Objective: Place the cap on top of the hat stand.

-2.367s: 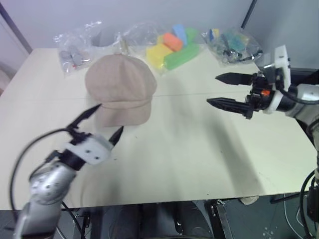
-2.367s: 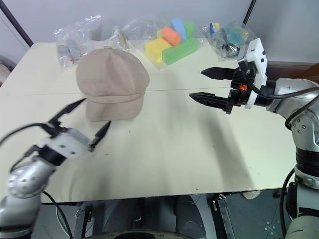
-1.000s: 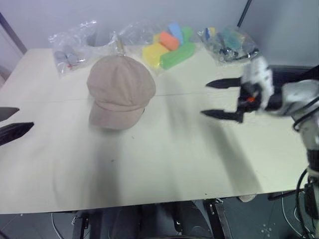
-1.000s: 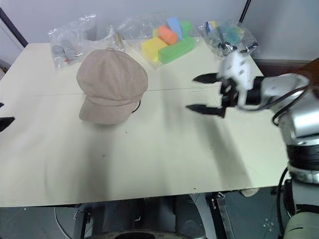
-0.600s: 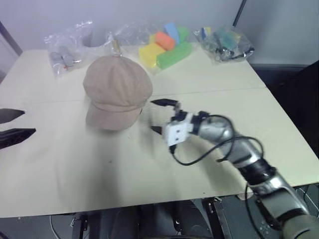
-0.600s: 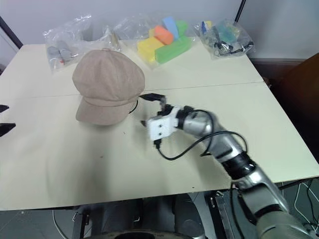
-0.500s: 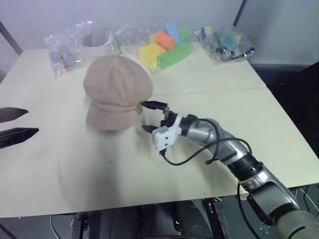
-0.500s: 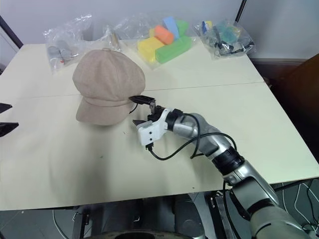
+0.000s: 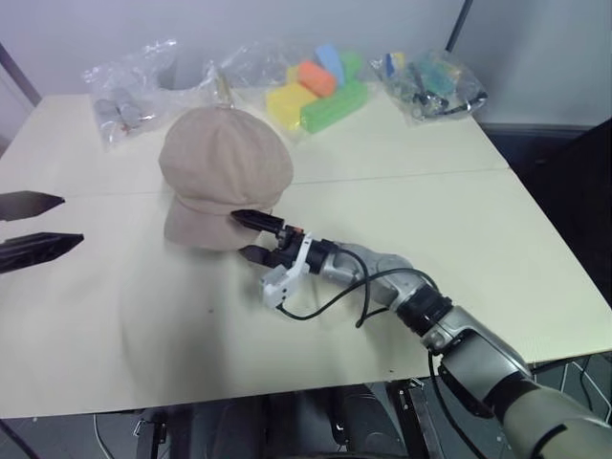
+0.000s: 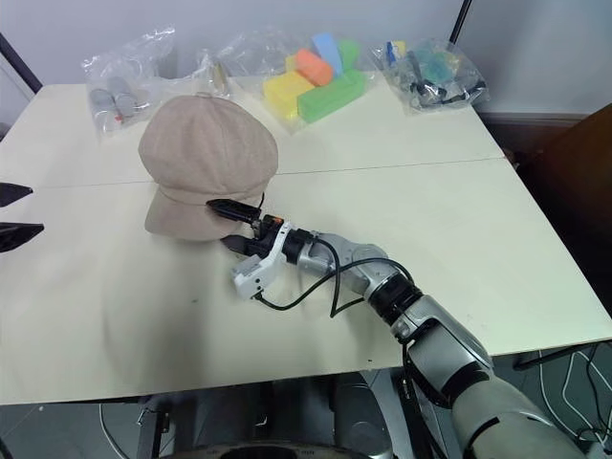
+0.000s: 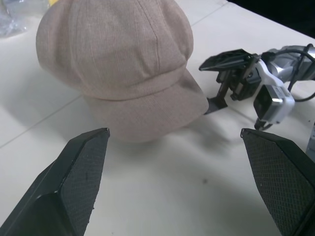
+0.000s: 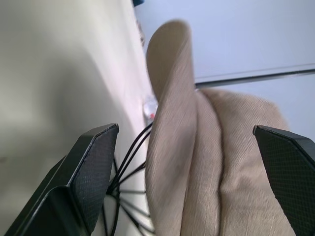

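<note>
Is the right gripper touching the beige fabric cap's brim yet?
Cannot tell. In the left wrist view the right gripper straddles the edge of the beige fabric cap, one finger above the brim, one below, but no plain contact or gap shows.

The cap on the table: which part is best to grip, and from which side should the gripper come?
Probably the short brim of the cap. It juts out flat and thin at the near edge, where open jaws fit over it, unlike the puffy crown. The right gripper, open and low, already points at it from the robot's right.
</note>
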`<state>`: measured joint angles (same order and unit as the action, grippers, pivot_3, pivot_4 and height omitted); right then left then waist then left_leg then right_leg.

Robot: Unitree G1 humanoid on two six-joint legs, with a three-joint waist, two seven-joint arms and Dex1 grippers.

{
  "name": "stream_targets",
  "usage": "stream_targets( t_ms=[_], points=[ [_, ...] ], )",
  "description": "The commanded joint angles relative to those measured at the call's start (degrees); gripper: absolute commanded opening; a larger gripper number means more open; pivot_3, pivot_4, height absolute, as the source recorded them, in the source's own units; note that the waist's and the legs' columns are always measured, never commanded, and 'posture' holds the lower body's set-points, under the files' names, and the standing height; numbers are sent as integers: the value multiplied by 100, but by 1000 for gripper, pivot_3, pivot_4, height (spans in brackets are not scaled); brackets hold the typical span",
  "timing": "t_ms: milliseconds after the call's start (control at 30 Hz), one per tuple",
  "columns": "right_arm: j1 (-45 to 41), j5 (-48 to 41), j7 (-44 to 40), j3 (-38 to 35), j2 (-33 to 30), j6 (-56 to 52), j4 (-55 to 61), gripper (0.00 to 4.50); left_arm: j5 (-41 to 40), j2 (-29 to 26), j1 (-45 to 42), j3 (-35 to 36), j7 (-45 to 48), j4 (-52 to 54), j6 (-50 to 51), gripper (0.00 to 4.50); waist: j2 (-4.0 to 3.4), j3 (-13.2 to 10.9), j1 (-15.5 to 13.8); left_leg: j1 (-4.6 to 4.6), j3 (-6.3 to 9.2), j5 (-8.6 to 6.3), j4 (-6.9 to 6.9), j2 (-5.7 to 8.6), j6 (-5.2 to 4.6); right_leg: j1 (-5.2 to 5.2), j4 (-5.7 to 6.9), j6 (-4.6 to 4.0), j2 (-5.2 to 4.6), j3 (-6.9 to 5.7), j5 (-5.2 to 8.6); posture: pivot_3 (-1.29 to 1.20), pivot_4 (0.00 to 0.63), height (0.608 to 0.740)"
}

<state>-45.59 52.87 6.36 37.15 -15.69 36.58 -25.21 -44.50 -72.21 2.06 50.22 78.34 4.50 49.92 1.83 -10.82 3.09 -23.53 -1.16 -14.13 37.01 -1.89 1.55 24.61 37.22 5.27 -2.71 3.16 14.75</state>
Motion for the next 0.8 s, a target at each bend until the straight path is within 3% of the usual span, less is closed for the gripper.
stream_targets(
  t_ms=[33,100,233,533,667,700,800],
  points=[
    [-197,74,287,4,74,171,-23,4245,50,-129,-122,25,10,-39,-40,4496,2,1,17,0,1,0,0,0,0,-1,0,0,0,0,0,0,150,740],
    [-227,103,353,19,85,203,-79,3655,64,-130,-140,21,29,-42,-36,4500,3,2,31,0,3,0,0,0,0,-1,1,0,1,-1,0,0,150,740],
    [-242,100,453,-40,22,255,-129,1579,75,-155,-190,-2,47,-70,-34,4500,3,2,74,0,6,0,0,0,0,-2,4,1,2,-1,-1,0,150,740],
    [-294,-496,242,-385,-696,1068,-105,1579,114,-148,-368,-180,20,-99,-96,4500,5,1,89,1,8,0,-1,0,0,-3,5,3,2,-2,-2,0,150,740],
    [-342,-496,115,-281,-593,1163,-281,229,156,-138,-437,-218,18,-139,-150,4500,5,1,103,3,9,0,-3,-1,-1,-3,6,10,5,-2,-5,0,150,740],
    [-341,-468,118,-272,-548,1142,-291,40,166,-135,-450,-220,21,-141,-151,4500,5,1,108,3,9,0,-3,-2,-1,-3,6,15,7,-2,-8,0,150,740],
    [-326,-413,111,-247,-389,1068,-321,40,192,-136,-477,-204,15,-117,-119,4500,5,1,106,4,9,0,-4,-2,-1,-3,6,17,8,-2,-9,0,150,740]
  ],
)
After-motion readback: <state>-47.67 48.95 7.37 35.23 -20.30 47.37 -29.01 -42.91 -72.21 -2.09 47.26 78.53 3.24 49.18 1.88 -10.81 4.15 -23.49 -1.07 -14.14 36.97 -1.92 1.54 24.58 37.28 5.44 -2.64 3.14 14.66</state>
